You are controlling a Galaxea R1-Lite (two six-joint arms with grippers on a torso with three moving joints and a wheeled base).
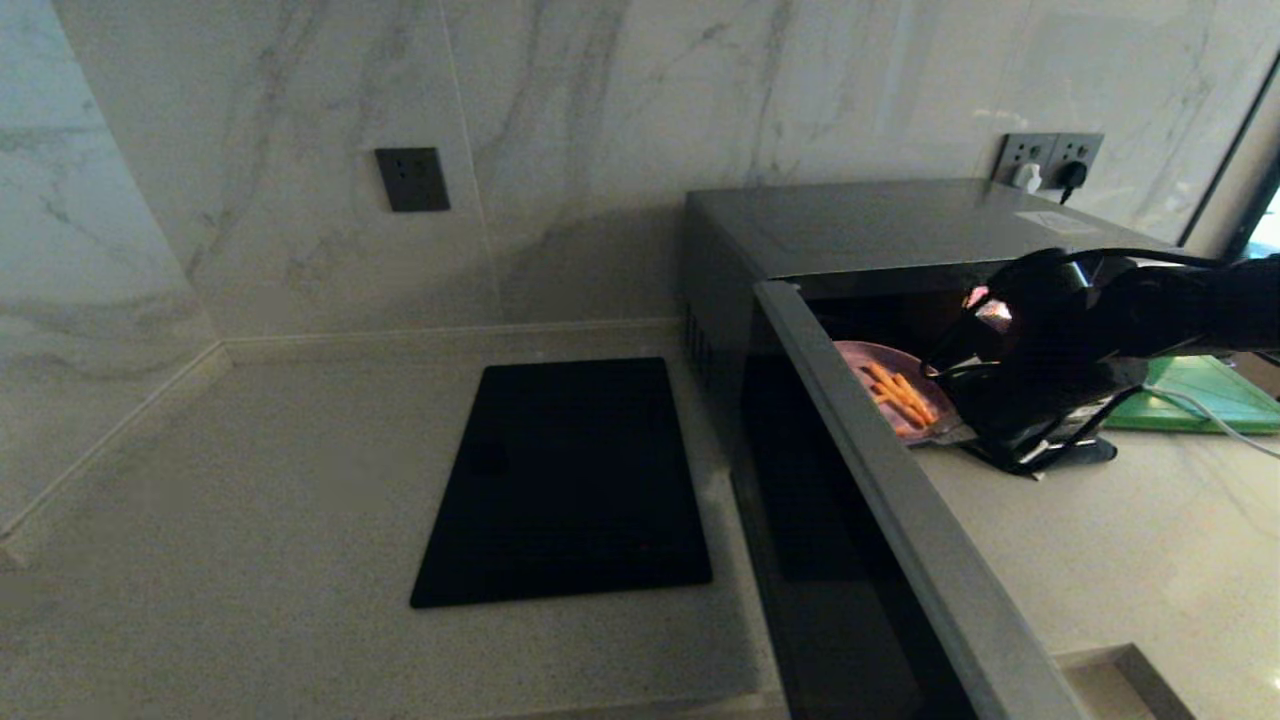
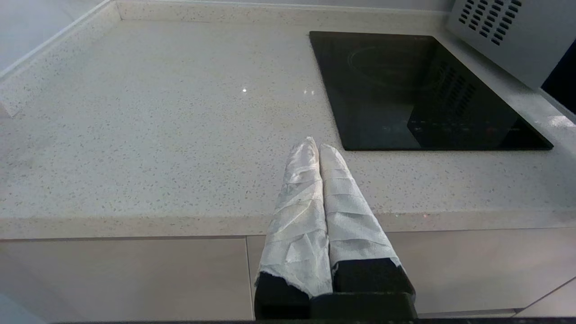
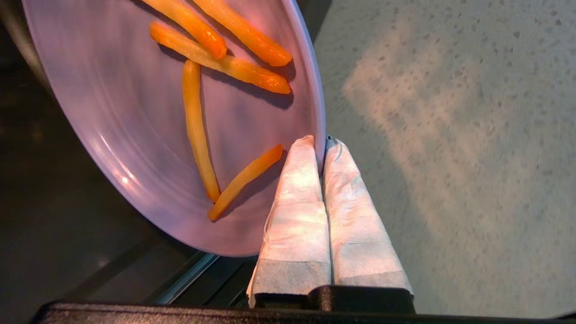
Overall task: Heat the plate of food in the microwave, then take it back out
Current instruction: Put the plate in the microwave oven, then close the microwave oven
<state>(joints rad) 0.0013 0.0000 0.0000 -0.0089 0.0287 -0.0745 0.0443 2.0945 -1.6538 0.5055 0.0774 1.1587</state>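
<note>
We saw the right gripper (image 3: pixel 320 143) clamped on the plate (image 3: pixel 148 135) — its two white-wrapped fingers (image 3: pixel 297 198) pinched the rim, one on the upper face, one underneath, w/ almost no gap between them. In the head view the right gripper (image 1: pixel 950 432) sat at the mouth of the microwave (image 1: pixel 860 225), its black arm coming in from the right edge. The plate (image 1: pixel 880 385) was at the oven's front opening, just behind the open door (image 1: pixel 900 520), partly over the dark cavity floor and partly over the pale counter (image 3: pixel 450 135); we couldn't tell whether it rested on anything or hung in the grip alone. It looked tilted in the right wrist view.

On the plate lay a few orange fries (image 3: pixel 195 130) — five that we counted, two crossing near the top rim, one long one lying lengthwise, one short one just beside the finger on top.

The microwave door stood swung out toward us, hinged on its left side, dark glass facing left.

The left gripper (image 2: pixel 318 146) hung off the counter's front edge, away from the work, fingers pressed together on nothing, w/ the black cooktop (image 2: pixel 418 90) ahead of it.

A green board (image 1: pixel 1200 395) lay on the counter right of the microwave, behind the arm.
</note>
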